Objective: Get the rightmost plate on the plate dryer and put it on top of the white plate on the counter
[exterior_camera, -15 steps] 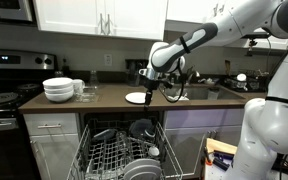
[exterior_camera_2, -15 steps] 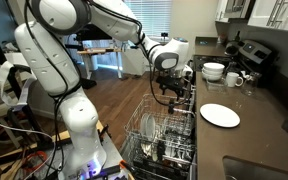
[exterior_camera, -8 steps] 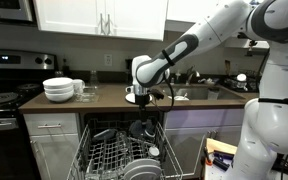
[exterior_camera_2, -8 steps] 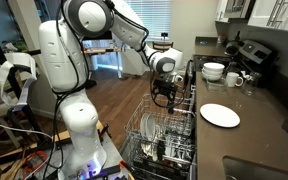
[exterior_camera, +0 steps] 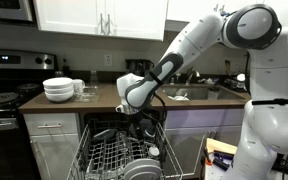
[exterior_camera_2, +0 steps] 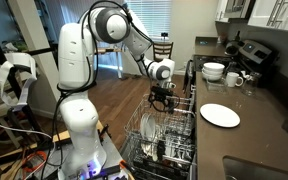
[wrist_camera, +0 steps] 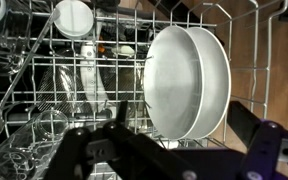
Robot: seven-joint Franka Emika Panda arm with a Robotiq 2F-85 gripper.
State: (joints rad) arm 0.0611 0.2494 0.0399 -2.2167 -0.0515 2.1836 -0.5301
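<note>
One rightmost plate [wrist_camera: 176, 80]: plain white, round, smooth and glossy; I see it most clearly in the wrist view.
Where it stands: in the plate dryer, on the right side of the rack, held between tines.
Which way it points: up on its edge, leaning a little, face turned left in the wrist view, its long axis running near to far. A second white rim sits just behind it on the right; I cannot tell if that is another plate.
Plate dryer: thin grey-white wire grid, pulled out below the counter [exterior_camera_2: 259, 140].
Counter: long, flat, dark brown.
White plate [exterior_camera_2: 220, 115]: small, flat, shallow-rimmed, lying on the counter, well apart from the stacked white bowls [exterior_camera_2: 214, 71].
Gripper [exterior_camera_2: 162, 100]: hangs over the rack, near the plates; fingers [wrist_camera: 94, 150] dark, blurred, released and spread wide, nothing between them.
</note>
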